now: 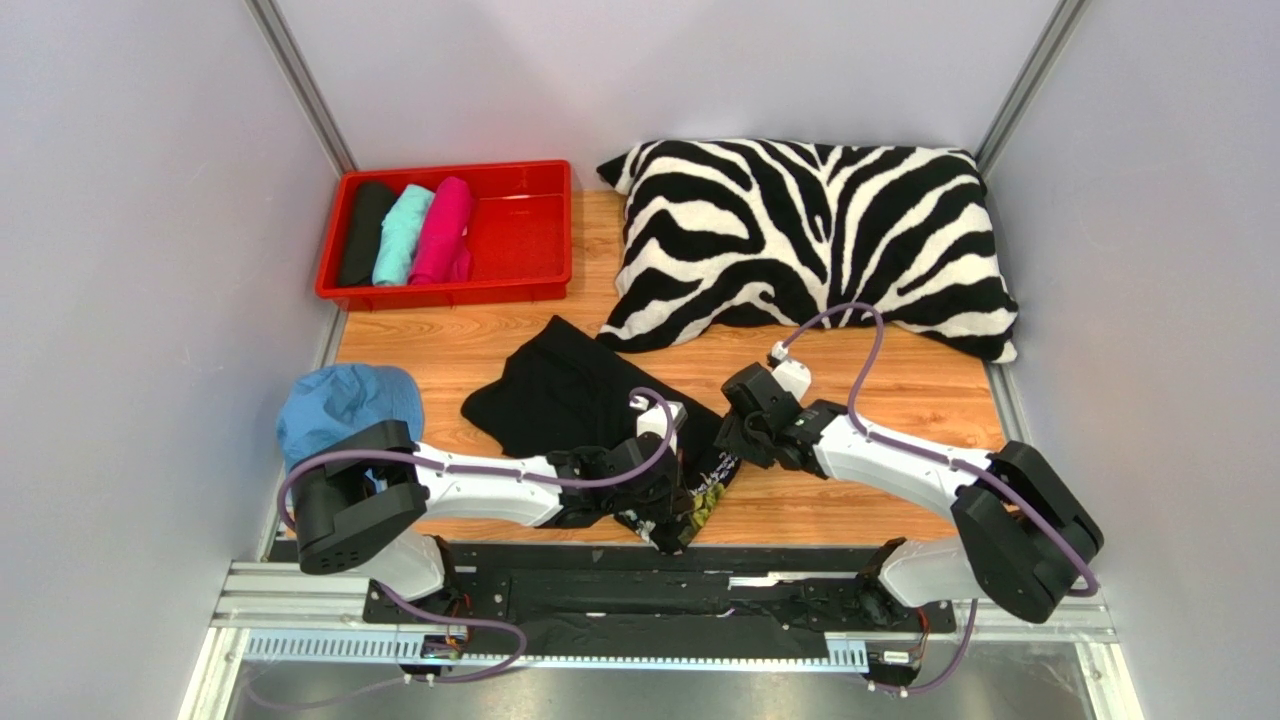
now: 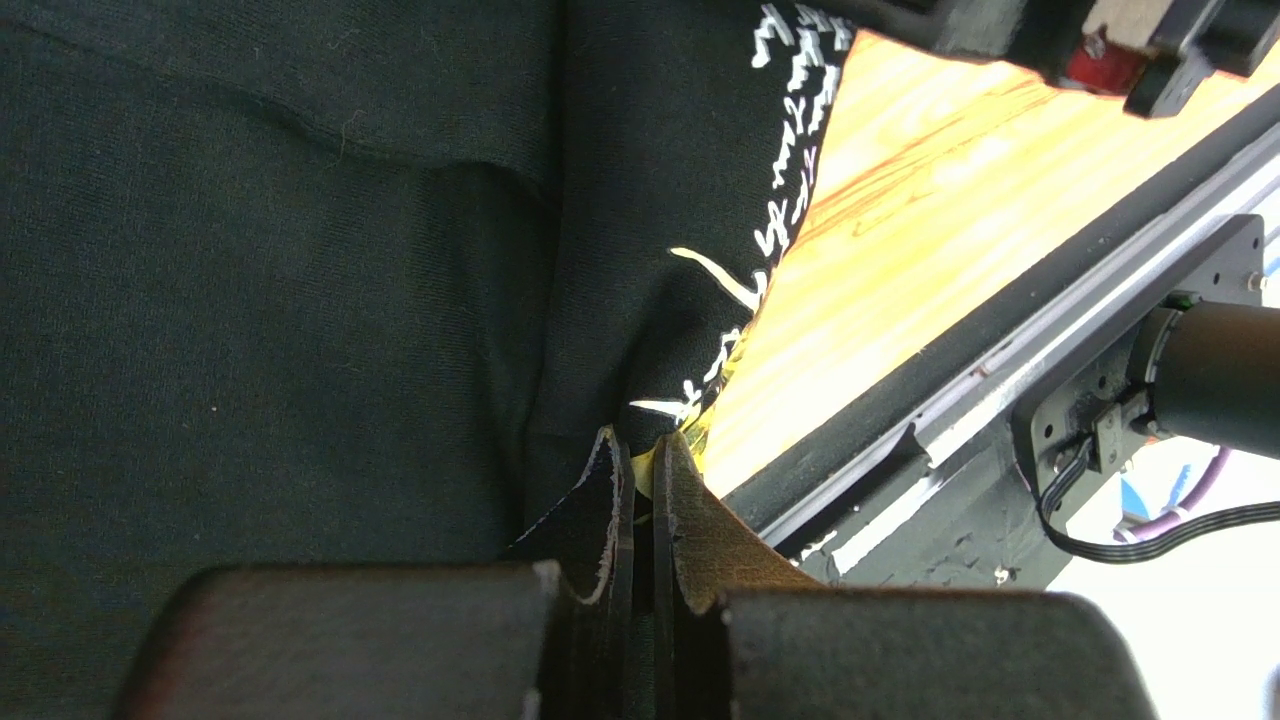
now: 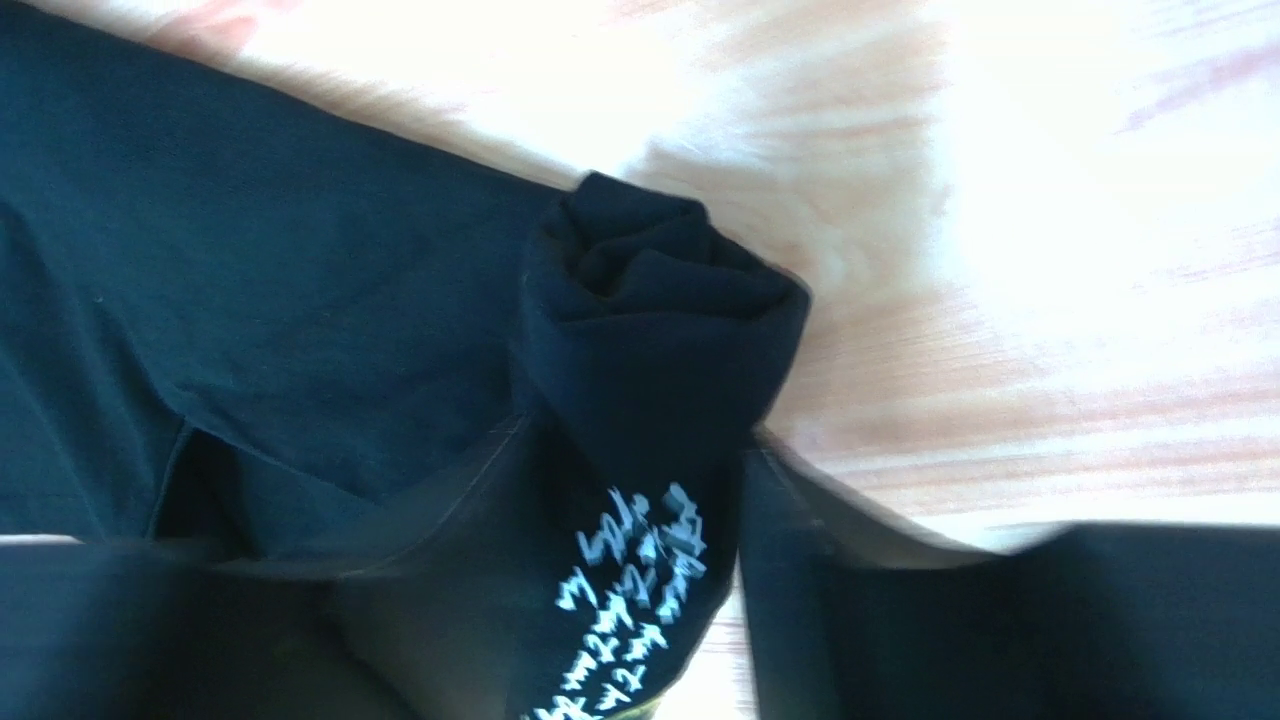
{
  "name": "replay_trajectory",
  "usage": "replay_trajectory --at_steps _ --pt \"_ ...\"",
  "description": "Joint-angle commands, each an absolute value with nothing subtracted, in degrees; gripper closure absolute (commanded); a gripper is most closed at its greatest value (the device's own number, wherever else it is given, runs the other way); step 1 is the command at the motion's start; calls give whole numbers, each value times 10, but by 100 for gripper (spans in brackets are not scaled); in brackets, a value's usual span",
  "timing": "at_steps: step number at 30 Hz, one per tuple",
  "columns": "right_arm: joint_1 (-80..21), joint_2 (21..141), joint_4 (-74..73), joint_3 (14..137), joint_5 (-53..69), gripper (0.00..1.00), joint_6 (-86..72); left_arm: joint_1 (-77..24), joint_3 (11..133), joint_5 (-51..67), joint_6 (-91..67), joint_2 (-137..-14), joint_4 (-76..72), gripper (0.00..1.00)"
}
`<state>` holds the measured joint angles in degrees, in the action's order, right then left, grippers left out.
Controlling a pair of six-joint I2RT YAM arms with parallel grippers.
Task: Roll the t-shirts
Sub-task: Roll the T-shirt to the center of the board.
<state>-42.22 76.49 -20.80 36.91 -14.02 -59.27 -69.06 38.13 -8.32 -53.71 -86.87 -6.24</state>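
Tabletop [image 1: 902, 383], wood grain. Big black tee [image 1: 564, 390] lies mid-table between the two arms, its far part spread flat with one corner reaching toward the pillow [image 1: 812, 233], its near end gathered up by the end effectors. Right wrist view: that end is wound into a tight roll [image 3: 654, 300], spiral of layers showing at its tip, white print [image 3: 631, 600] on the outer wrap; the rest of the tee [image 3: 271, 300] runs flat to the left. Right end effector [image 3: 631, 450] straddles the roll, one finger each side and partway apart. Frame is blurred, so I cannot tell whether the pads press the cloth or only flank it. From above, the right end effector [image 1: 739, 435] sits at the tee's right edge. Left end effector [image 1: 661, 510] is low at the tee's near right corner, just beside the right one. Left wrist view: left end effector [image 2: 639, 450] is closed, tips together at the printed edge [image 2: 789, 90] of the tee [image 2: 271, 300], beside bare wood and the black rail [image 2: 962, 405]. Cannot tell if cloth is caught between the tips. Red tray [image 1: 526, 225] in the far left corner holds three rolled tees side by side: small black tee [image 1: 365, 233], teal tee [image 1: 403, 233], pink tee [image 1: 445, 228]. Blue cap lies at the left edge above the left arm's base.
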Motion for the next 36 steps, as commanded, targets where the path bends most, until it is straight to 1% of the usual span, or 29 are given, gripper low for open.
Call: replay_trajectory --at_steps 1,2,3,5,6,8,9,12,13,15,19,21,26,30,33,36 --pt "-425 792 -240 424 -170 67 -588 -686 377 -66 -533 -851 -68 100" --pt "-425 800 -250 440 -171 74 -586 -686 379 -61 -524 -851 -69 100" --pt "-425 805 -275 447 -171 88 -585 -686 381 -58 -519 -851 -71 99" --pt "-425 826 -306 473 -176 98 -584 -687 381 -48 -498 -848 -85 98" --pt "-425 831 -341 482 -181 100 -586 -687 383 -47 -490 -846 -87 93" --pt "-425 845 -371 501 -194 100 -593 -688 385 -48 -471 -838 -87 84" --pt "-425 848 -398 505 -198 100 -596 -687 388 -49 -464 -834 -88 75" --pt "-424 863 -441 528 -205 100 -598 -692 401 -57 -433 -820 -80 59" --pt "-425 867 -451 535 -207 100 -599 -696 404 -62 -423 -811 -73 46" --pt "-424 881 -481 555 -210 100 -599 -714 419 -91 -394 -803 -64 41" --pt "-424 904 -521 585 -217 100 -603 -756 456 -162 -356 -808 -10 38" --pt "-424 913 -539 596 -215 100 -603 -783 486 -215 -341 -820 19 37" --pt "-425 935 -565 622 -216 100 -605 -830 555 -333 -320 -888 120 36" --pt "-424 944 -568 627 -212 100 -604 -867 602 -375 -309 -927 153 35" --pt "-424 949 -569 628 -209 100 -604 -879 627 -403 -323 -954 202 34" --pt "-423 953 -568 631 -207 100 -605 -893 643 -420 -318 -978 218 34"
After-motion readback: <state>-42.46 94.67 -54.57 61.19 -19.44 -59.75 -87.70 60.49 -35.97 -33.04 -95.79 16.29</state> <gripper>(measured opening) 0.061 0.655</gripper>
